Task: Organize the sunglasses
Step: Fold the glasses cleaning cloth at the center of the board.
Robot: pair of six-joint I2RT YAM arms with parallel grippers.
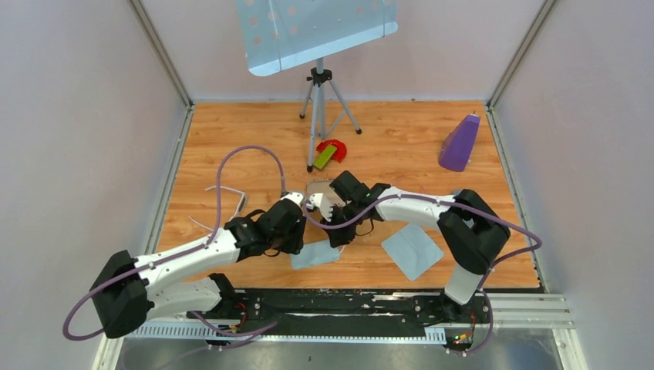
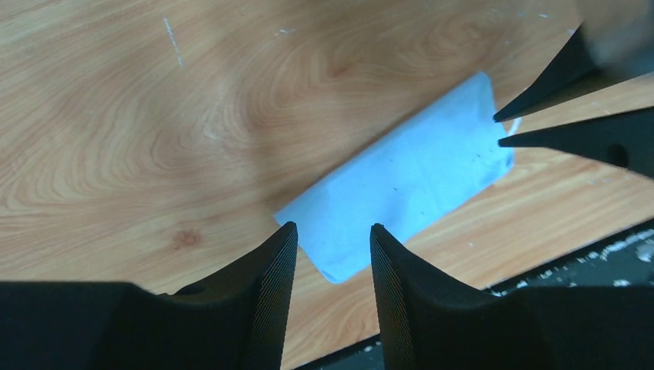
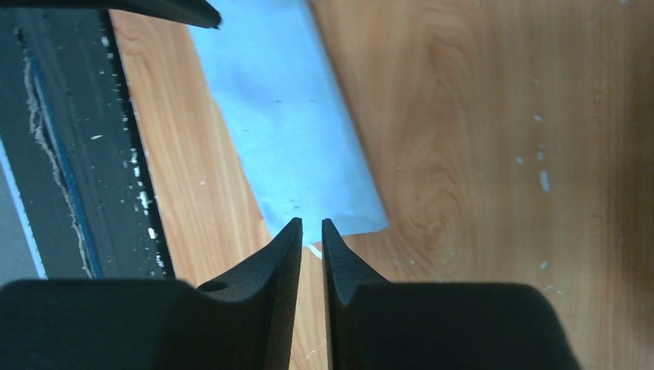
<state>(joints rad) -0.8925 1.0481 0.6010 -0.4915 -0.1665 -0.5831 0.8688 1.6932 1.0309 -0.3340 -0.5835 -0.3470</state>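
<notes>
- I see one wooden table. It fills the middle of the top view.
- One shiny metal sheet with holes sits on one tripod at the top middle.
- I have two arms. My left arm comes in from the lower left. My right arm comes in from the lower right. They meet in the middle.
- Two flat light blue cloths lie near the bottom edge of the table. The left cloth is under both of my grippers. The right cloth lies alone, lower right of the middle.
- One purple pointy thing stands at the upper right.
- One grey case is in the middle, partly hidden by my right wrist. I cannot tell if anything is in it.
- My left gripper has its fingers a fair way apart. It holds nothing and hangs over a corner of the left cloth.
- My right gripper has only a thin slit between its fingers. The tips are right at the edge of the same cloth. I see nothing held in it.
- One small red and green piece lies just above the case.
- One pair of sunglasses lies on the table at the middle left of the top view. It is thin and see-through. It is just above my left arm and to the left of the case. No gripper touches it.
</notes>
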